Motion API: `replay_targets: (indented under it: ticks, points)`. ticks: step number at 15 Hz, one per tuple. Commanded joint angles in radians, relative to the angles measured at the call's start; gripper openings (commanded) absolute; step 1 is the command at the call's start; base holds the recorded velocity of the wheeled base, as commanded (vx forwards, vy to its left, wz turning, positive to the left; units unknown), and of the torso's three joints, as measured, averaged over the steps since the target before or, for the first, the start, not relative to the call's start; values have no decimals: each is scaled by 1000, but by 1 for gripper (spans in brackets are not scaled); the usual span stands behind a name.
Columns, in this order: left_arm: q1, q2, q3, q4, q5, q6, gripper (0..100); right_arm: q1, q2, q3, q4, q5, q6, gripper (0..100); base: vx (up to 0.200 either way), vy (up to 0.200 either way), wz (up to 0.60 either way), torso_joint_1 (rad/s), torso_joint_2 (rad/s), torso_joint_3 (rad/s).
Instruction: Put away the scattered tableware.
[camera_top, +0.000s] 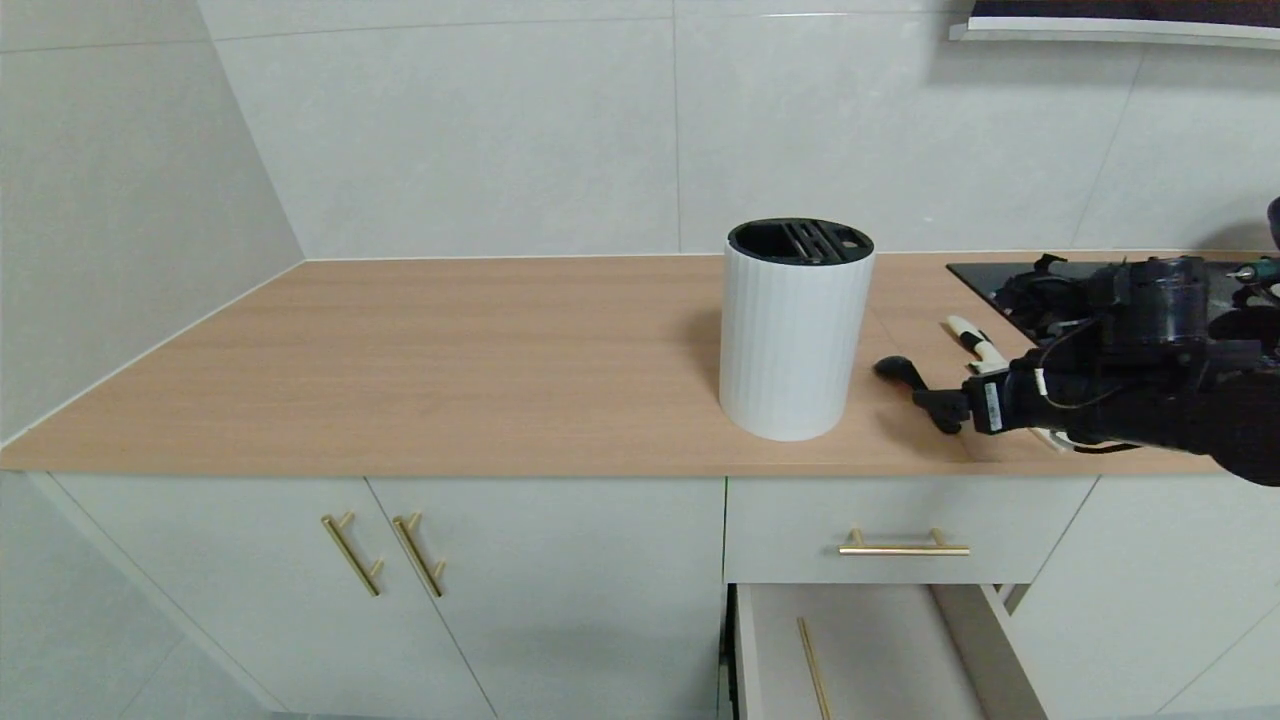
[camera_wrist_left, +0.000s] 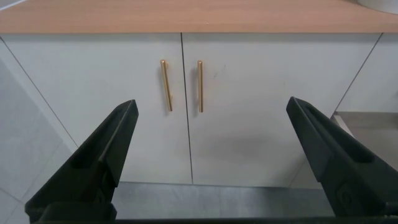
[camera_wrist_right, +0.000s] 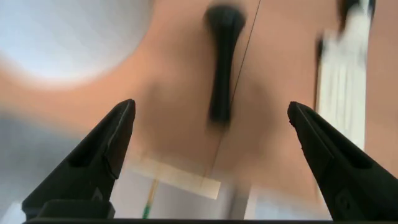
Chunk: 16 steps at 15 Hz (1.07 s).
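Note:
A white ribbed utensil holder (camera_top: 795, 335) with a black slotted top stands upright on the wooden counter (camera_top: 450, 360). Just right of it lies a black-handled utensil (camera_top: 897, 370), and farther right a white-handled one (camera_top: 975, 343). My right gripper (camera_top: 940, 405) hovers low over the counter at the near end of the black handle (camera_wrist_right: 221, 68), open (camera_wrist_right: 210, 107), with the white-handled utensil (camera_wrist_right: 345, 81) off to one side. My left gripper (camera_wrist_left: 211, 102) is open and holds nothing, down in front of the cabinet doors (camera_wrist_left: 186, 106).
A black cooktop (camera_top: 985, 280) sits at the counter's back right. Under the counter, a lower drawer (camera_top: 860, 650) is pulled out beneath a closed drawer with a gold handle (camera_top: 903, 547). Tiled walls bound the counter at the back and left.

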Motion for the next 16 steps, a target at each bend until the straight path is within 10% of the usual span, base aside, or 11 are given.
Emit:
replay_targets:
  ticks: [1, 9, 10, 16]
  points:
    - [1, 0, 0, 0, 1, 0, 100, -5, 138, -53, -28, -3, -6, 100, 0, 0, 0, 0, 0, 0]
    - [1, 0, 0, 0, 1, 0, 100, -9, 201, -78, -74, -4, 24, 100, 0, 0, 0, 0, 0, 0]
    - [1, 0, 0, 0, 1, 0, 100, -9, 198, -76, -74, 0, 35, 0, 0, 0, 0, 0, 0, 0]
    - [1, 0, 0, 0, 1, 0, 100, -9, 193, -85, -71, -3, 40, 0, 0, 0, 0, 0, 0, 0]
